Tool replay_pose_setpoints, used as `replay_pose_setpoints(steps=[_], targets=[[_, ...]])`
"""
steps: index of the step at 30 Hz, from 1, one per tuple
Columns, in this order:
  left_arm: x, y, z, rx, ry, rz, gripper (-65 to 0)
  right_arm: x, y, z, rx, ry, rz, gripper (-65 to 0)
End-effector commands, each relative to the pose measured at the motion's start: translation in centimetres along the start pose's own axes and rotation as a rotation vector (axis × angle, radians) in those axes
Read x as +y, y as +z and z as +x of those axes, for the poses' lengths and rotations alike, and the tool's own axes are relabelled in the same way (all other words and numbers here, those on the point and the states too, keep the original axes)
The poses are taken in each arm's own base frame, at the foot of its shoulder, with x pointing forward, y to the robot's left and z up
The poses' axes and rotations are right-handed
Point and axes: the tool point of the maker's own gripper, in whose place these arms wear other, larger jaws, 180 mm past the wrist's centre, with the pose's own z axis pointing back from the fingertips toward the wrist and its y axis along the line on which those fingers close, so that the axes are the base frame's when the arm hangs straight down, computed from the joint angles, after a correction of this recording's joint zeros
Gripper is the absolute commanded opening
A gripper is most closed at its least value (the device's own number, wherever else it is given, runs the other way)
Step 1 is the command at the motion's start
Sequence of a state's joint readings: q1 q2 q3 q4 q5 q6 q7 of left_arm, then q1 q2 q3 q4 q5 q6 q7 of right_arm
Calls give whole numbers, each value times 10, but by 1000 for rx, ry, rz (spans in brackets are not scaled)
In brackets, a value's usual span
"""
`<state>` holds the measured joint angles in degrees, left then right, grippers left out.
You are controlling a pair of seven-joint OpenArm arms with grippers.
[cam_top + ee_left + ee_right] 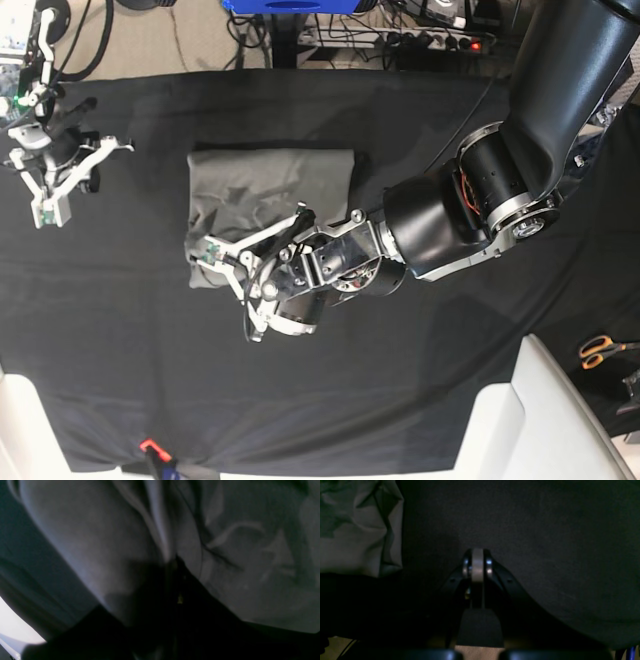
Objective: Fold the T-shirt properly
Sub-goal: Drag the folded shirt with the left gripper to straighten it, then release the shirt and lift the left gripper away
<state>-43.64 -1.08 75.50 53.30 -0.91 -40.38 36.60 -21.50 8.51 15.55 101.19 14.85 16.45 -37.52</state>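
Note:
The light-grey T-shirt (270,180) lies folded into a rough rectangle on the black table cover (400,130) in the base view. My left gripper (208,252) sits at the shirt's near left corner. In the left wrist view its dark fingers (175,562) are shut on a pinched fold of the T-shirt (100,542), which fills the frame. My right gripper (50,210) is far off to the left, apart from the shirt. In the right wrist view it (477,555) is shut on nothing above the black cover, with the T-shirt (357,530) at the upper left.
Orange-handled scissors (600,348) lie at the right edge. White pieces (530,400) stand at the near corners of the table. A small orange item (150,445) sits at the front edge. Cables and a power strip (420,38) run behind the table.

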Motion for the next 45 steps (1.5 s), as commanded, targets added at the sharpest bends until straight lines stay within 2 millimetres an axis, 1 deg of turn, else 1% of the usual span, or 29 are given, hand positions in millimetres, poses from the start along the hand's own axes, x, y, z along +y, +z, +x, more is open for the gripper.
replay_pose_setpoints(steps=[1,6,8,12,17,18,21,27,28,30,32,35,40,42,45], targets=[[19,10,9,-24,0,39,-650,-4,3,12,-40,5,-8,-648],[19,10,10,-26,-1,39,-650,-4,3,12,-41,5,-8,-648],[13,7,12,-29,2,28,-650,-4,3,12,-41,6,-6,-648],[10,4,11,-27,6,20,-650,-3,3,11,-38,7,-5,-648],[6,-4,-7,17,40,-3,-650,-3,3,9,-33,7,-5,-648],[7,-4,-8,18,42,-4,-638,-3,3,9,-33,7,-4,-648],[8,-3,-4,-13,40,0,-550,-3,3,8,-31,7,-3,-648],[11,-2,-4,-20,39,6,-405,-2,4,2,-19,7,-3,-648],[17,1,-5,-17,37,18,-382,-2,4,2,-19,7,-3,-648],[22,3,-5,-15,34,27,-332,-2,4,2,-18,7,-3,-648],[26,6,-6,-13,33,34,-298,-2,4,0,-15,6,-2,-648],[41,14,-10,-4,27,64,-258,-2,5,-1,-12,5,-1,-648],[66,29,-16,10,21,111,-250,-1,5,-1,-12,5,0,-648],[81,40,-16,-7,52,144,-250,-1,5,-1,-12,5,0,-648],[118,68,-14,-86,164,224,-250,0,5,-1,-14,5,3,-648]])
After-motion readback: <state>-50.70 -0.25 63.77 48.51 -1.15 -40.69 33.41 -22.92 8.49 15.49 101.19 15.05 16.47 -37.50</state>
